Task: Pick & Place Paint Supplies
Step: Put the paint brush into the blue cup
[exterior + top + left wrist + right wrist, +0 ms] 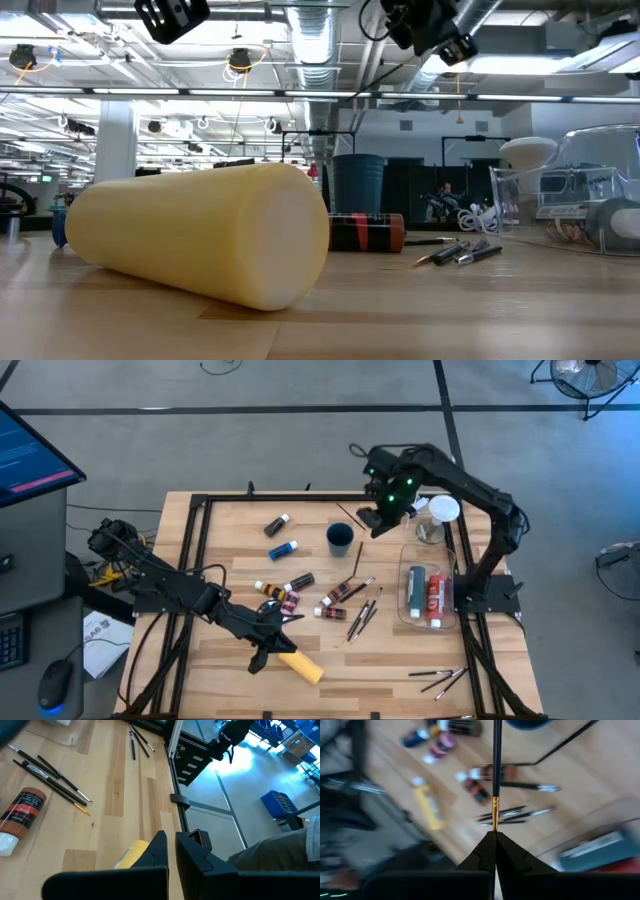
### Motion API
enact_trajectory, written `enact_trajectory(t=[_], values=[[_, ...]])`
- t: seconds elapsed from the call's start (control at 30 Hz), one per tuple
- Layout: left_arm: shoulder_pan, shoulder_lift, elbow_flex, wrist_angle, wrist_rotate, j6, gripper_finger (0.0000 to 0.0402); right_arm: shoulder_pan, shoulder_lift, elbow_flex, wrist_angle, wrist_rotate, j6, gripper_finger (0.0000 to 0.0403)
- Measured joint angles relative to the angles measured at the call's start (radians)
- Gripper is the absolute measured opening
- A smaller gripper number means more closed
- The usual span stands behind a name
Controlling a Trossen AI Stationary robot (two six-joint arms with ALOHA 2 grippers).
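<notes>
Right hand [495,836] clamped on thin brush [496,775], carrying it above bench [230,680]; next: lower into blue cup; left hand [268,656] closed, empty, beside yellow bottle [301,666]

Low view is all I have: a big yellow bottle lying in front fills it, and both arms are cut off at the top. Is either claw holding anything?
Observer: Yes. The right wrist view shows the right claw shut on a thin dark-handled brush.
Operator: Where is that arm?
Observer: From above, it hangs over the table, beside the blue cup.
Operator: And the left one?
Observer: The left claw is shut and empty, right beside the yellow bottle.
</notes>
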Motion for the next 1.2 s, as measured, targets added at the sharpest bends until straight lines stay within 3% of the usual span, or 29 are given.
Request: enact_trajectory(t=[0.1, 0.27, 0.5, 0.77, 1.0, 1.2], values=[[0.0, 0.0, 0.0, 0.0, 0.0, 0.0, 0.0, -0.017, -0.017, 0.012, -0.001, -0.109, 0.019, 0.0], [0.0, 0.0, 0.0, 0.0, 0.0, 0.019, 0.0, 0.006, -0.027, 0.053, -0.001, -0.174, 0.064, 0.0], [0.001, 0.0, 0.0, 0.0, 0.0, 0.026, 0.0, 0.068, -0.05, 0.101, -0.001, -0.173, 0.082, 0.0], [0.037, 0.0, 0.0, 0.0, 0.057, 0.042, 0.0, 0.057, -0.07, 0.102, -0.001, -0.087, 0.099, 0.0], [0.04, 0.0, 0.0, 0.0, 0.074, 0.045, 0.0, 0.059, -0.06, 0.102, -0.001, -0.174, 0.164, 0.0], [0.047, 0.0, 0.0, 0.0, 0.074, 0.045, 0.0, 0.04, -0.022, 0.03, -0.003, -0.332, 0.219, 0.0]])
